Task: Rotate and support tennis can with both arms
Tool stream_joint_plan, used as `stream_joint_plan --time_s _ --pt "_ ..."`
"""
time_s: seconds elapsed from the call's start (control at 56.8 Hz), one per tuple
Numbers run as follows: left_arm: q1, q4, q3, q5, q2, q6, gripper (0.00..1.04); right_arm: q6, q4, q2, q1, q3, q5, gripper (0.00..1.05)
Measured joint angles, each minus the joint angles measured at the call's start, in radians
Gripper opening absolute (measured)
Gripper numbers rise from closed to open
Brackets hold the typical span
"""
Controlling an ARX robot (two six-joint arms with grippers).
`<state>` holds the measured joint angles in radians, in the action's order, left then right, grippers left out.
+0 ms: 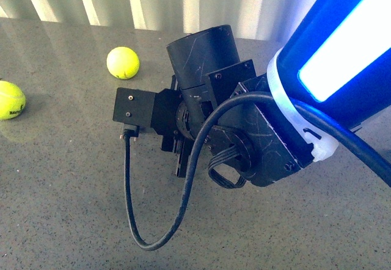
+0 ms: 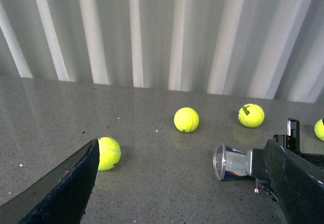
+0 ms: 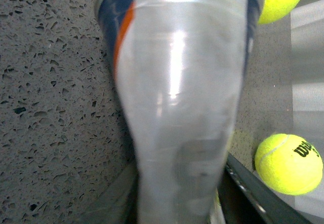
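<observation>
At the right gripper [image 2: 253, 163]: clamped on one end of the tennis can [image 2: 230, 162]; the right wrist view shows the clear wall pinched in where the fingers [image 3: 253, 196] bite. Agreed? (K.)

Agreed; can on its side, low over the table [image 2: 152, 193]; touching it or not, cannot tell; front view is no help, the right arm [image 1: 244, 129] hides the can. (M.)

Long axis? (K.)

Runs out from the right gripper to the open rim, which is the free end; the axis lies crosswise to the way the left gripper [image 2: 182, 153] looks. Left gripper spread wide, nothing between its fingers [image 2: 66, 183]; can ahead of it, off-centre, towards the finger nearer the right arm. (M.)

So the left arm is the free one; my reading: it must shift towards the rim end and take the tube across its axis. Tennis balls [image 2: 186, 119] lie scattered beyond; none touches the can. (K.)
</observation>
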<state>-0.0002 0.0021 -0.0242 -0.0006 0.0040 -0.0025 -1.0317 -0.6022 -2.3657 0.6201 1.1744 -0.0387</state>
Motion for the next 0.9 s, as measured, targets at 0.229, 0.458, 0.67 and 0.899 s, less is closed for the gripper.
stream_joint_plan --time_s 0.229,0.458,0.67,0.899 --pt "0.0 0.0 0.0 0.0 0.0 0.0 0.98 0.014 -0.003 0.0 -0.011 -0.023 0.012 0.81" --pt "0.0 0.0 0.0 0.0 0.0 0.0 0.98 0.024 -0.006 0.042 -0.024 -0.069 0.018 0.97" --pt "0.0 0.0 0.0 0.0 0.0 0.0 0.98 0.026 -0.014 0.116 -0.043 -0.152 0.021 0.97" --pt "0.0 0.0 0.0 0.0 0.0 0.0 0.98 0.056 -0.024 0.257 -0.085 -0.308 0.038 0.97"
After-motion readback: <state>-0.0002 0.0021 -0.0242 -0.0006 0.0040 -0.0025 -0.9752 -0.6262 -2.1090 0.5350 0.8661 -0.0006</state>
